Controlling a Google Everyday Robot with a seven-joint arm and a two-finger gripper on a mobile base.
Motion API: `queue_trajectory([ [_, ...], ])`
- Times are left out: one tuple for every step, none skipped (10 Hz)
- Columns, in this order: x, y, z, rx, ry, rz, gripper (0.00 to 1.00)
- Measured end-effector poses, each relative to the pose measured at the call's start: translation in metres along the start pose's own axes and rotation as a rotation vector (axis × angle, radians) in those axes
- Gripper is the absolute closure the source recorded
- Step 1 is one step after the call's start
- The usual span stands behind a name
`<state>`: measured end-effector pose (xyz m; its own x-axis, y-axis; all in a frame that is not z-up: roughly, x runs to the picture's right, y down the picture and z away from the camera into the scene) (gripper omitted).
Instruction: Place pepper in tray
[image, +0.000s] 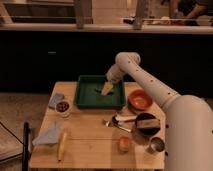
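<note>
The small pale-yellow tapered shape above the large dark-green rectangular tray (85, 98), toward its right half, is part of the tool (108, 85) at the end of the white arm reaching over the tray's far rim. Whether the tool is clenched on the pepper or has let it go, I cannot tell. The pepper should be light, fairly firm yet crushable, with smooth, waxy, somewhat slippery skin, so a gentle pinch across the thicker middle, square to the long axis, would suit best. On the wooden counter (95, 142) also stand a round orange bowl (139, 100) just beside the tray and a long thin yellow stick (61, 145) near the front left.
</note>
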<state>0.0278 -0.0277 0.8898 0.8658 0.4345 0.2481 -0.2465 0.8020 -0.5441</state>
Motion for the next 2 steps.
queue_trajectory([
  [0.0021,0.0005,-0.0053,-0.005,0.003,-0.004,0.20],
  [0.0056,0.0011,-0.0125,-0.009,0.006,-0.008,0.20],
])
